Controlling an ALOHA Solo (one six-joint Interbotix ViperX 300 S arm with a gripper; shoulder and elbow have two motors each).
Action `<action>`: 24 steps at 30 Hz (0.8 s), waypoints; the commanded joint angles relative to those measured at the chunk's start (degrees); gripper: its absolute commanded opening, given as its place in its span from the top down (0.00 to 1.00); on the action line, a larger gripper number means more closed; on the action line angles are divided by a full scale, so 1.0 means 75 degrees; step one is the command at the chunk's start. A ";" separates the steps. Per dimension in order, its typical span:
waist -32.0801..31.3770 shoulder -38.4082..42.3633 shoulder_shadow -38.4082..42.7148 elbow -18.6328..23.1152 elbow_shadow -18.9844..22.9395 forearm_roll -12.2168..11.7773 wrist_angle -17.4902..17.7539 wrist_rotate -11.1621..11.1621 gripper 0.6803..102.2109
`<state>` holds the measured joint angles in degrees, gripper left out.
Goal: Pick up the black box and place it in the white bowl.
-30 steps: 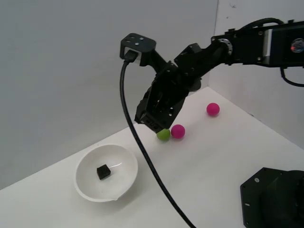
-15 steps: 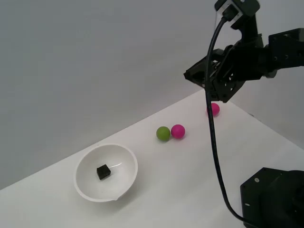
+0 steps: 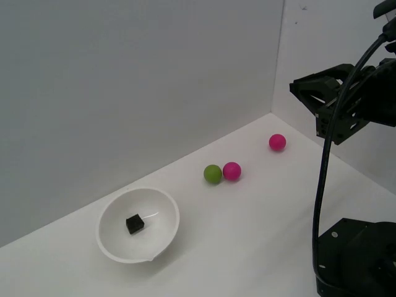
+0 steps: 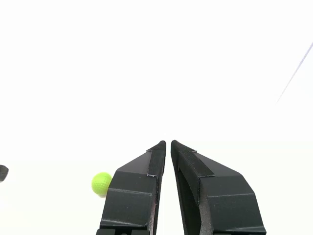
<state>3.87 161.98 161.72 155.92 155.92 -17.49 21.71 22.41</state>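
Observation:
The black box point(image 3: 135, 223) lies inside the white bowl point(image 3: 117, 246), which stands on the table at the exterior view's left. My gripper point(image 3: 298, 88) is high in the air at the exterior view's right, far from the bowl, and holds nothing. In the wrist view the two black fingers point(image 4: 142, 181) stand almost together, and the gripper point(image 4: 168, 143) is shut with only a thin slit between them. The bowl does not show in the wrist view.
A green ball point(image 3: 212, 174) and a pink ball point(image 3: 232, 171) touch near the table's middle; the green one shows in the wrist view point(image 4: 101, 183). Another pink ball point(image 3: 277, 142) lies near the back corner. The black robot base point(image 3: 359, 260) and a hanging cable point(image 3: 322, 185) are at the exterior view's right.
My arm has swung from above the balls up and away to the exterior view's right. The black box has stayed in the bowl throughout.

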 commanded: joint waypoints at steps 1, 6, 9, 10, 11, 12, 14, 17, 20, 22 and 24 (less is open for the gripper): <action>0.0305 0.0352 0.0387 0.0141 0.0117 -0.0129 0.0012 0.0059 0.98; 0.0609 0.0668 0.0727 0.0270 0.0246 -0.0129 0.0211 -0.0152 0.98; 0.0715 0.0773 0.0832 0.0328 0.0316 -0.0070 0.0527 -0.0152 0.98; 0.0738 0.0844 0.0891 0.0375 0.0352 -0.0059 0.0586 -0.0152 0.98; 0.0785 0.0926 0.0984 0.0445 0.0410 -0.0012 0.0680 -0.0152 0.98; 0.0855 0.1043 0.1102 0.0504 0.0469 0.0000 0.0785 -0.0152 0.98; 0.1055 0.1266 0.1336 0.0516 0.0480 0.0012 0.1020 -0.0152 0.98; 0.1266 0.1594 0.1664 0.0516 0.0492 0.0047 0.1301 -0.0164 0.98; 0.1301 0.1816 0.1875 0.0516 0.0480 0.0059 0.1617 -0.0164 0.98; 0.1336 0.1863 0.1922 0.0516 0.0480 0.0059 0.1594 -0.0176 0.98; 0.1348 0.1852 0.1910 0.0516 0.0480 0.0059 0.1594 -0.0176 0.98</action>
<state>12.74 175.78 175.78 159.70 159.79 -17.05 33.22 21.09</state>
